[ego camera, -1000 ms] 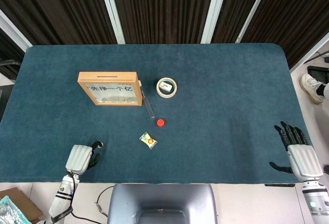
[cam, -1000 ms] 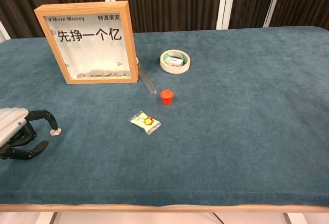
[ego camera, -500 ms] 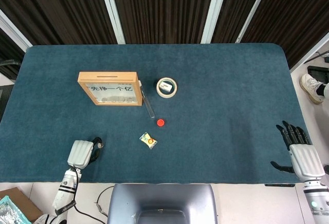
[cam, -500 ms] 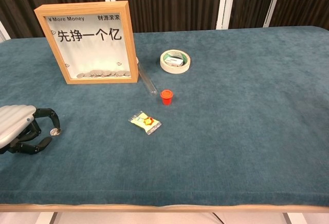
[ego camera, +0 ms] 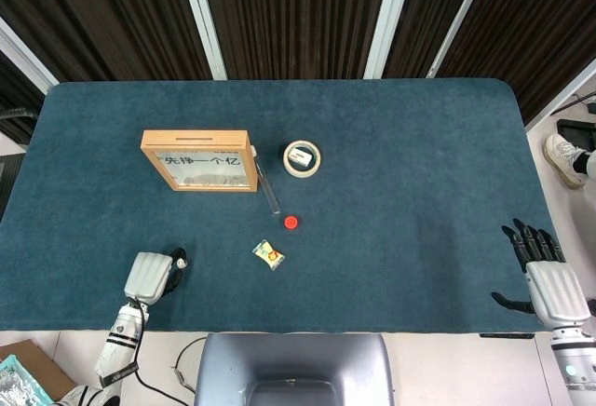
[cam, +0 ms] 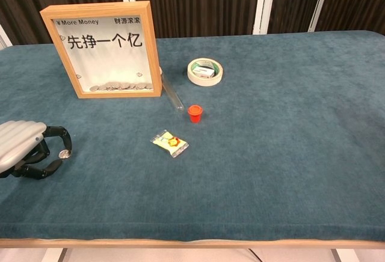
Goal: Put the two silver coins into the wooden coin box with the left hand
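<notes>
Curled further since a second ago, left hand [cam: 24, 148] at lower left pinching silver coin [cam: 64, 153]; right hand [ego camera: 547, 280] open, empty.

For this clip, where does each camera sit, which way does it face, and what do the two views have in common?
Head view: high above the near edge, looking almost straight down on the table; shows the left hand and right hand.
Chest view: low at the near edge, looking obliquely down across toward the upright coin box; only the left hand shows, fingers around a coin.
Shared: coin box, tape roll, red cap, yellow packet, left hand.
</notes>
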You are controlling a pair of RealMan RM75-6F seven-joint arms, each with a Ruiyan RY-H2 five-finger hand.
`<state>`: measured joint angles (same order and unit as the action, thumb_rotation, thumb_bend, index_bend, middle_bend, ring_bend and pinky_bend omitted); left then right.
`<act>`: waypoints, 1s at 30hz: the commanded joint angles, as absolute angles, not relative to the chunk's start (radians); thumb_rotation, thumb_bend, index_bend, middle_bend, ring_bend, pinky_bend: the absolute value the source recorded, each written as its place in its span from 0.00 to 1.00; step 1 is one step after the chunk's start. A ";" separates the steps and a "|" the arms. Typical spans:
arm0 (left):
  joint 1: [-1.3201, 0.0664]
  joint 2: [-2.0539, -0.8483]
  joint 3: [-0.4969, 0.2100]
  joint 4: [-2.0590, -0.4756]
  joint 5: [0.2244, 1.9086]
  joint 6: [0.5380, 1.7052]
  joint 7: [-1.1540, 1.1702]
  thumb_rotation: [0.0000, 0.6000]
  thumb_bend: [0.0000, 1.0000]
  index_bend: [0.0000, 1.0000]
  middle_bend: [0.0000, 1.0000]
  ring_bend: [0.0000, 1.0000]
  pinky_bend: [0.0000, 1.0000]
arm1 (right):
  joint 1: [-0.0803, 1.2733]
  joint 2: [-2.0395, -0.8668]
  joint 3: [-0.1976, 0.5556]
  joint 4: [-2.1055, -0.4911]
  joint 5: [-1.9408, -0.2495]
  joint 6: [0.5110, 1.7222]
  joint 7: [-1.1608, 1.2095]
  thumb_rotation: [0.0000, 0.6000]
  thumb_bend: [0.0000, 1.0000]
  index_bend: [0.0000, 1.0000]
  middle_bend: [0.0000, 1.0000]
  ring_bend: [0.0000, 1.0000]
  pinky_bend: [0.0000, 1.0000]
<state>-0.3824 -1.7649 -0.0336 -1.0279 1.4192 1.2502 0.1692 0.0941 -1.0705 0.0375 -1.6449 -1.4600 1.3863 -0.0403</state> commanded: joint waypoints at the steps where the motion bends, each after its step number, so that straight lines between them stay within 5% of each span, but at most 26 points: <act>1: -0.381 -1.763 -0.034 -1.030 1.419 1.248 0.174 1.00 0.40 0.45 1.00 1.00 1.00 | 0.094 -1.071 0.038 -1.646 -1.460 1.386 -0.041 1.00 0.15 0.00 0.00 0.00 0.00; 19: -0.381 -1.761 -0.048 -1.025 1.407 1.224 0.205 1.00 0.40 0.45 1.00 1.00 1.00 | 0.095 -1.076 0.038 -1.648 -1.460 1.388 -0.046 1.00 0.15 0.00 0.00 0.00 0.00; 30: -0.383 -1.776 -0.063 -1.004 1.408 1.230 0.182 1.00 0.39 0.54 1.00 1.00 1.00 | 0.093 -1.075 0.038 -1.646 -1.461 1.390 -0.040 1.00 0.15 0.00 0.00 0.00 0.00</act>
<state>-0.3825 -1.7744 -0.0614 -1.0061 1.4081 1.2294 0.1842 0.0935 -1.0747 0.0378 -1.6455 -1.4613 1.3902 -0.0403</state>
